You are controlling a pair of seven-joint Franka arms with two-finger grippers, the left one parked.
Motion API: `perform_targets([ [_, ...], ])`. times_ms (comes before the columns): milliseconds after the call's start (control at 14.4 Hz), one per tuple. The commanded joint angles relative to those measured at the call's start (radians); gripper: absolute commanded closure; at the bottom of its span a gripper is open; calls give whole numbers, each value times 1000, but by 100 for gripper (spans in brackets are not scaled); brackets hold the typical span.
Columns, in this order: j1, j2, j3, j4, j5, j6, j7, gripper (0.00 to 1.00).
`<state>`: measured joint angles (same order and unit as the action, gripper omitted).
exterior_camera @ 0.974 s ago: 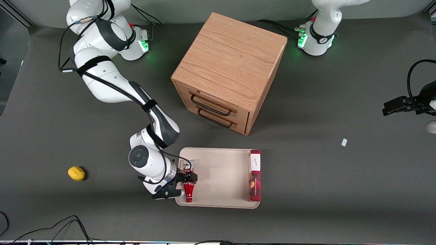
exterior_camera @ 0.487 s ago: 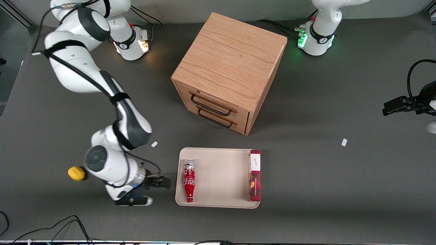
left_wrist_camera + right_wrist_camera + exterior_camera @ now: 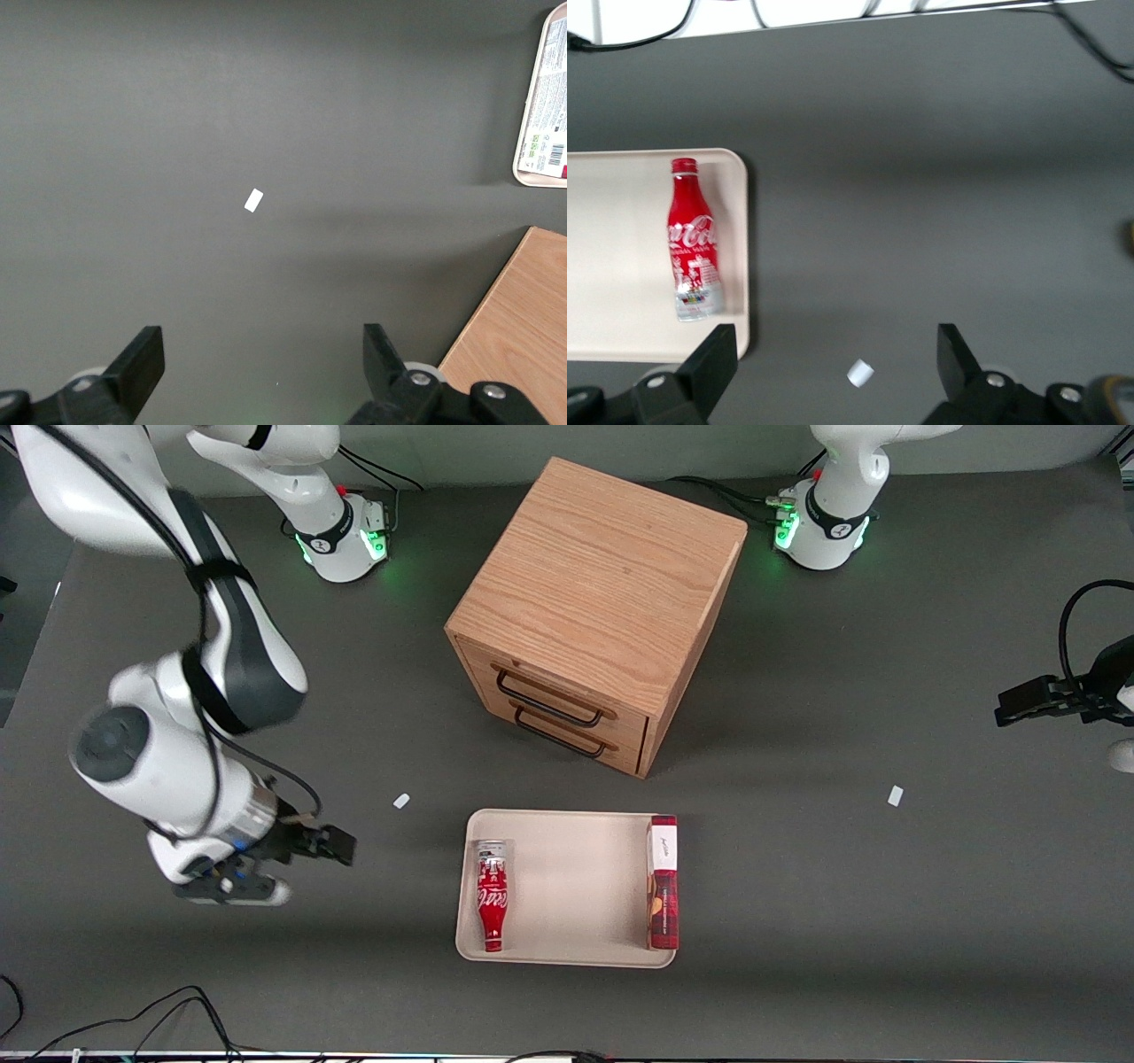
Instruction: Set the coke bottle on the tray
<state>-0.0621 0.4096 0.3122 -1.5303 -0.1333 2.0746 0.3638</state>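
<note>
The coke bottle (image 3: 492, 899), red with white script, lies flat on the beige tray (image 3: 576, 886), along the tray's edge at the working arm's end, cap toward the front camera. It also shows in the right wrist view (image 3: 691, 239), resting on the tray (image 3: 620, 266). My right gripper (image 3: 235, 886) hangs high above the bare table, well away from the tray toward the working arm's end. In the right wrist view the gripper (image 3: 833, 372) is open wide and holds nothing, with only table mat between the jaws.
A red-and-white box (image 3: 663, 881) lies on the tray at its edge toward the parked arm. The wooden drawer cabinet (image 3: 594, 602) stands farther from the camera than the tray. Small white scraps (image 3: 401, 801) (image 3: 896, 795) lie on the mat; one shows under the gripper (image 3: 858, 373).
The gripper stayed open, rose and moved away toward the working arm's end of the table.
</note>
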Motion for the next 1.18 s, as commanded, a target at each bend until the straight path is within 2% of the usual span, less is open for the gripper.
perform_targets([
  [0, -7, -297, -53, -289, 63, 16, -5, 0],
  [209, -2, -425, -128, -330, 188, -104, -104, 0],
  [348, -1, -483, -168, -330, 221, -175, -138, 0],
  [626, -7, -586, -186, -332, 221, -306, -249, 0],
  [835, 1, -585, -182, -295, 207, -414, -252, 0],
  [1113, 1, -562, -182, -236, 196, -429, -272, 0],
])
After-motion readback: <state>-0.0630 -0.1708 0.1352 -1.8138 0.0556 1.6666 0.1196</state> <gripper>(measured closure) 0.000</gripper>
